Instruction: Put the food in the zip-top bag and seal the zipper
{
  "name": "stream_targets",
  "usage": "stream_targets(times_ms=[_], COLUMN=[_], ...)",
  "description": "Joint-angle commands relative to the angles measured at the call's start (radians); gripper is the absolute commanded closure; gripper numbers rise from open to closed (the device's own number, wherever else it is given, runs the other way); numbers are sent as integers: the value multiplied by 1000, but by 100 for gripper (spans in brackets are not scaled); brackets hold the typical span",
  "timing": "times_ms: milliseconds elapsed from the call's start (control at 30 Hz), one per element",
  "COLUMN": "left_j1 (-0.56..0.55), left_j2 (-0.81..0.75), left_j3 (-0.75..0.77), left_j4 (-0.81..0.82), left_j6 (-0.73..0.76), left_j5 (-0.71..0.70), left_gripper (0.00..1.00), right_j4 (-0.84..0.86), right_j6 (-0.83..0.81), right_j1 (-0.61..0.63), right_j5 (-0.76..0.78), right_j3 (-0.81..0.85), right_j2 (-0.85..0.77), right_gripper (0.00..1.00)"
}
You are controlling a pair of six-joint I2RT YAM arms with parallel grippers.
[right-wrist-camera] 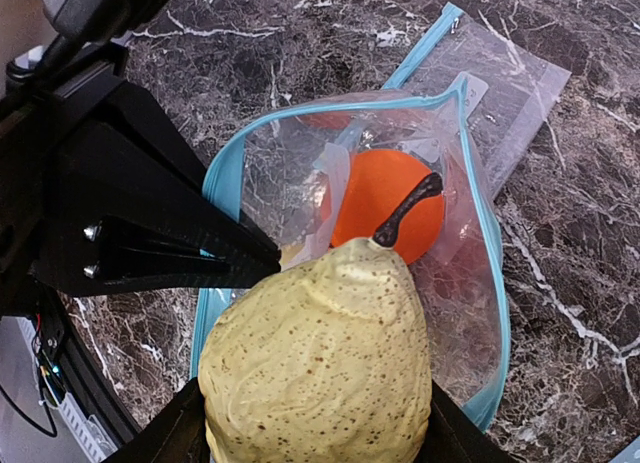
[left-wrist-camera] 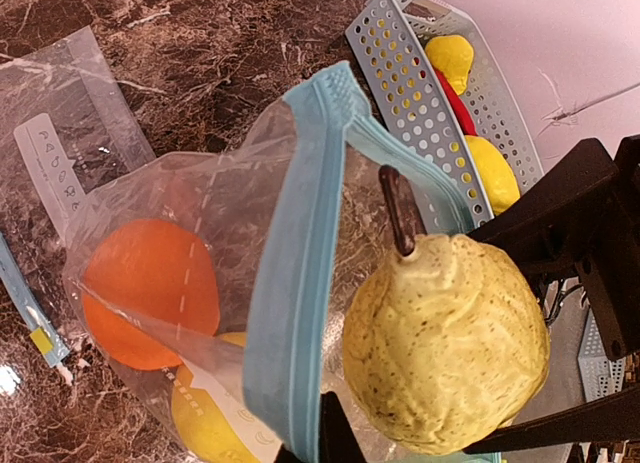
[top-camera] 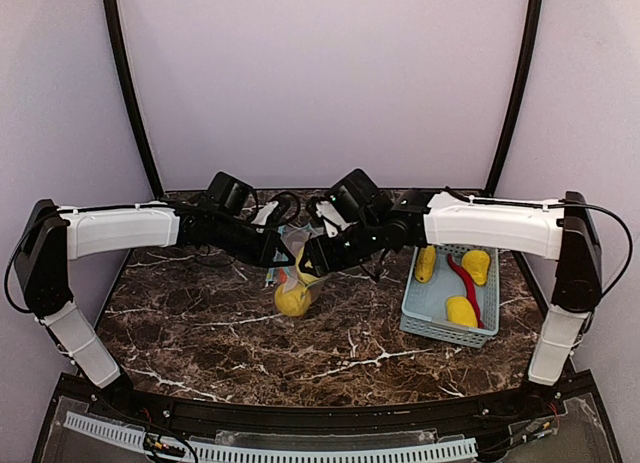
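The clear zip-top bag (top-camera: 296, 278) with a blue zipper rim (left-wrist-camera: 300, 283) stands on the marble table with its mouth open. My left gripper (left-wrist-camera: 305, 438) is shut on the rim and holds it up. An orange (left-wrist-camera: 150, 288) and a yellow fruit (left-wrist-camera: 205, 418) lie inside the bag. My right gripper (right-wrist-camera: 320, 413) is shut on a speckled yellow pear (right-wrist-camera: 320, 363), stem down, just over the bag's mouth (right-wrist-camera: 480, 213). The orange (right-wrist-camera: 385, 198) shows below the pear. In the top view both grippers, left (top-camera: 275, 248) and right (top-camera: 312, 258), meet over the bag.
A pale blue slatted basket (top-camera: 440, 321) stands at the right with three yellow pieces, two of them (top-camera: 477, 266) at the back, and a red chili (top-camera: 466, 281). The basket (left-wrist-camera: 400, 73) lies to the right of the bag. A flat clear plastic sheet (left-wrist-camera: 50, 153) lies beside the bag.
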Motion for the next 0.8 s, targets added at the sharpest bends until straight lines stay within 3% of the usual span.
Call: stream_targets(times_ms=[0,100,233,433,767], left_j1=[12,14,16,17,18], left_j2=[-39,-40,-39,-40,-43], left_j3=[17,16,14,14,14], left_j4=[-23,-21,-17,-14,-9], left_j6=[5,3,1,2,5], left_j5=[-6,-4,0,10,22], left_gripper=[99,99,99,99,99], right_j4=[-140,-189,-209,-204,-186], right_j6=[-48,-51,-49,-37,-14], right_j1=[5,5,5,5,-34], right_j5=[-6,-28,-76,-8,114], right_j3=[90,121,141,131,96], right_j2=[49,70,77,15,-80], right_gripper=[40,37,25,11,8])
